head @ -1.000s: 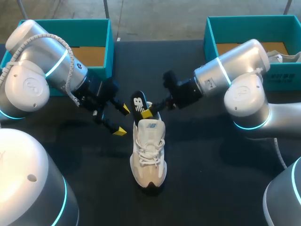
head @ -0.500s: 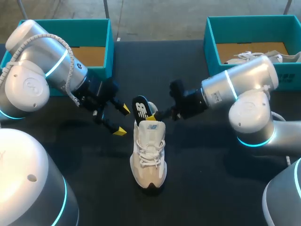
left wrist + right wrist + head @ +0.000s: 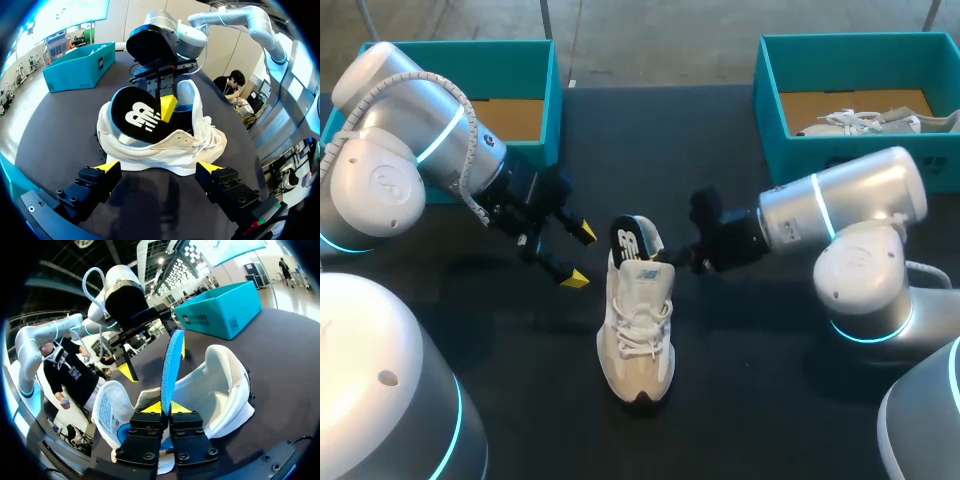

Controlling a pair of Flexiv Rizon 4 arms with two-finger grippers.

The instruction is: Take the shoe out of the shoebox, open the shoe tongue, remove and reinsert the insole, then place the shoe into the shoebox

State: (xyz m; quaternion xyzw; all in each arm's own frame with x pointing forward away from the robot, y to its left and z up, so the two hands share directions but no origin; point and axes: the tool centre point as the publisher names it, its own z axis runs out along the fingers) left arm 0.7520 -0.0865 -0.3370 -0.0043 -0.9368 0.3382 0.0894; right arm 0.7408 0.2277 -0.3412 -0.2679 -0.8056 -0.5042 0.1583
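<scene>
Left shoebox (image 3: 548, 75), teal, cardboard floor showing, sits behind the left gripper (image 3: 580, 256). Left gripper is wide open and holds nothing; both yellow tips are clear of everything. Shoe (image 3: 638, 330) is a cream lace-up sneaker standing upright on the dark worktop (image 3: 750, 380). It lies side-on just ahead of the left gripper's spread fingers, apart from them, with its heel end nearest the right gripper (image 3: 166, 409). Insole (image 3: 630, 238), black top and blue underside, is tilted up out of the heel opening, its lower part still inside the shoe. Right gripper is closed tight on the insole's edge, one yellow tip on each face, so the insole stands edge-on straight ahead of its fingers. Right shoebox (image 3: 770, 95), teal, is behind the right arm, well apart from the right gripper, with a second pale shoe (image 3: 860, 122) lying in it.
</scene>
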